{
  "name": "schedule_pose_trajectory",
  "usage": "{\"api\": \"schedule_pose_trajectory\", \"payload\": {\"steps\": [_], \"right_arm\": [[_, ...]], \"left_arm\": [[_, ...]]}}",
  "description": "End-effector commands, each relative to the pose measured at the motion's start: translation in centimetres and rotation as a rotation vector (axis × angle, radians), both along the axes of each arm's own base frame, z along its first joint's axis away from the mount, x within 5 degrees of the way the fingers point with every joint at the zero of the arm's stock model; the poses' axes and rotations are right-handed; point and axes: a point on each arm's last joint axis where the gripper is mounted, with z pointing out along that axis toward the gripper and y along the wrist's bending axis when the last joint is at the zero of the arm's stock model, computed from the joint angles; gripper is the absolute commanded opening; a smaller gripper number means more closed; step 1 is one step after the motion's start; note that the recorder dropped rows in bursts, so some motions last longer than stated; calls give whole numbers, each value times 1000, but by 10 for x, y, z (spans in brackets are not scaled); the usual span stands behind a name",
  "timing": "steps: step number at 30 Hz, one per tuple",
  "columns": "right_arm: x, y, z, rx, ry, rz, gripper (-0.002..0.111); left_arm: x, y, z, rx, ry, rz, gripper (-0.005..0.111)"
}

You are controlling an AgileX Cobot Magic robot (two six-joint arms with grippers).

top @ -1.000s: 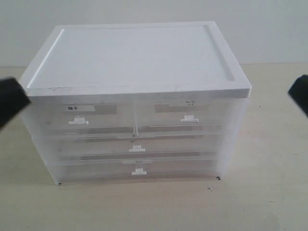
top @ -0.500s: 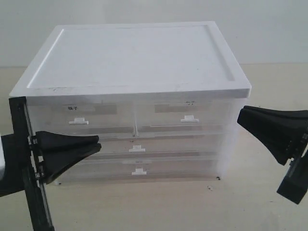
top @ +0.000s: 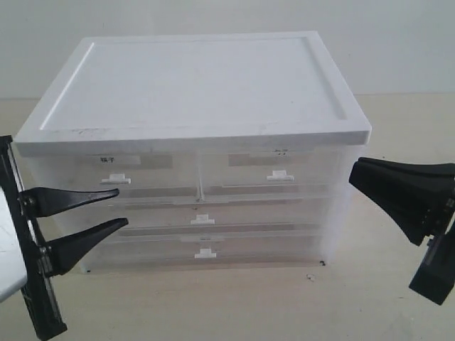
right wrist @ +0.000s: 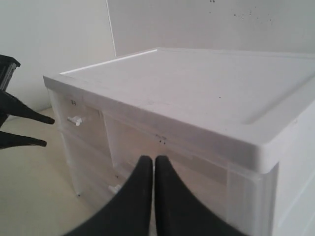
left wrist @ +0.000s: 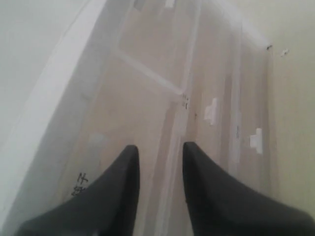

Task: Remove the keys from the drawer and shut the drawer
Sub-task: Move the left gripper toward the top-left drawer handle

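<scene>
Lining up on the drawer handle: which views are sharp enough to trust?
Exterior view: evenly lit, slightly soft, drawer label dark, barely legible. Left wrist view: blurred throughout, left gripper out of focus. Right wrist view: cabinet top fairly sharp, right gripper blurred up close.

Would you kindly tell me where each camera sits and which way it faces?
Exterior: in front, raised, facing the drawer unit; left pincer and right pincer flank it.
Left wrist: behind the open left pincer, looking along drawer fronts.
Right wrist: behind the shut right pincer, facing the unit's corner.
Shared: exterior and right wrist show the left pincer.
</scene>
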Motion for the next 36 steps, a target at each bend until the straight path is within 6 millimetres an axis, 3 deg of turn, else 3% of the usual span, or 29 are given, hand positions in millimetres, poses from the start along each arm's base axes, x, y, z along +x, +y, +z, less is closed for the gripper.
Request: {"api": "schedule_pose_trajectory", "payload": {"steps": [1,13,19,31,33,36], "right_arm": [[0,1,2,1,-18,15,0],[-1,1,1,-4,-16,18,0],[-1,1,1,-4,-16,18,0],[-1,1,1,-6,-16,20,0],[-1,1,1,-6,-16,20,0],[-1,2,1,-7,-16,22,0]], "left_arm": [[7,-2,-4,20,-83,-1,28],[11,-1,-3,61,-162,16,28],[15,-1,-13,120,-147,13,28],[22,-1,-14,88,-178,56,28],[24,1,-14,75,-166,88,27],[24,2,-17,98,-142,94,14]]}}
